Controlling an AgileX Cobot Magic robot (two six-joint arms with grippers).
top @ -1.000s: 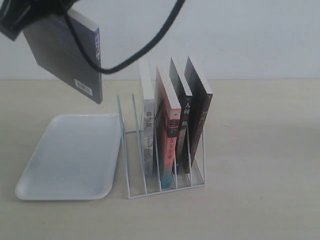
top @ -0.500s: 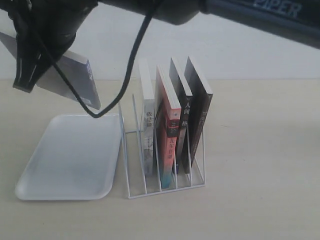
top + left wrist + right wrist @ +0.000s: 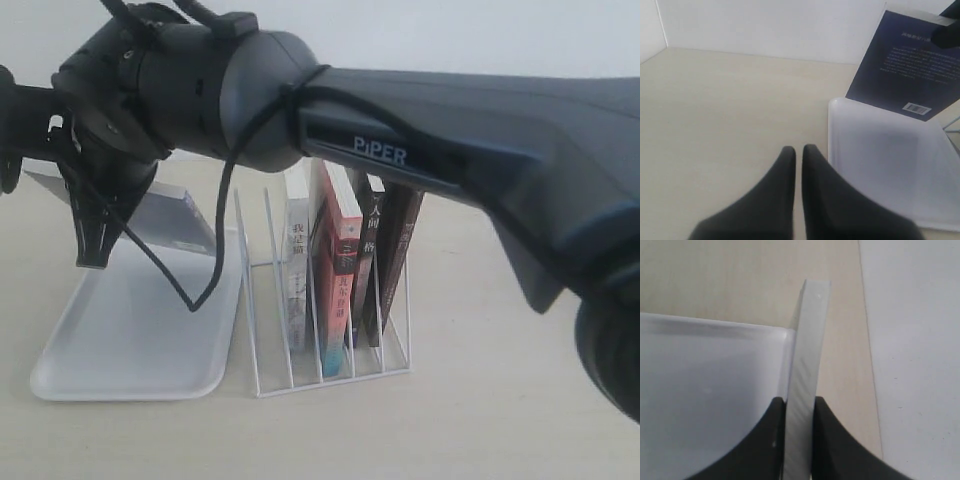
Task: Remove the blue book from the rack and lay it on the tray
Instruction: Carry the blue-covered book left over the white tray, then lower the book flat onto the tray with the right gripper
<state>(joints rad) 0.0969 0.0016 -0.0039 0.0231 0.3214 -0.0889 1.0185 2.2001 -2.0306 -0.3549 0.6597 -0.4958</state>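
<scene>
The blue book point(image 3: 910, 65) hangs tilted over the far end of the tray point(image 3: 890, 160), its back cover and barcode facing the left wrist camera. My right gripper point(image 3: 799, 402) is shut on the book's page edge point(image 3: 807, 355), one finger on each cover. In the exterior view that arm reaches across from the right, and the book point(image 3: 165, 222) shows under its wrist above the tray point(image 3: 130, 340). The white wire rack point(image 3: 330, 372) stands just right of the tray. My left gripper point(image 3: 798, 149) is shut and empty, low over the table beside the tray's edge.
The rack holds a white-spined book point(image 3: 297, 255), a red-and-teal-spined book point(image 3: 342, 270) and two black-spined books point(image 3: 372, 250); its slot nearest the tray holds nothing. A black cable point(image 3: 205, 270) dangles from the right arm over the tray. A pale wall stands behind the table.
The right arm has swung down and forward with the blue book, lowering it from high above toward the tray and tilting it flatter. The arm now fills the upper exterior view.
</scene>
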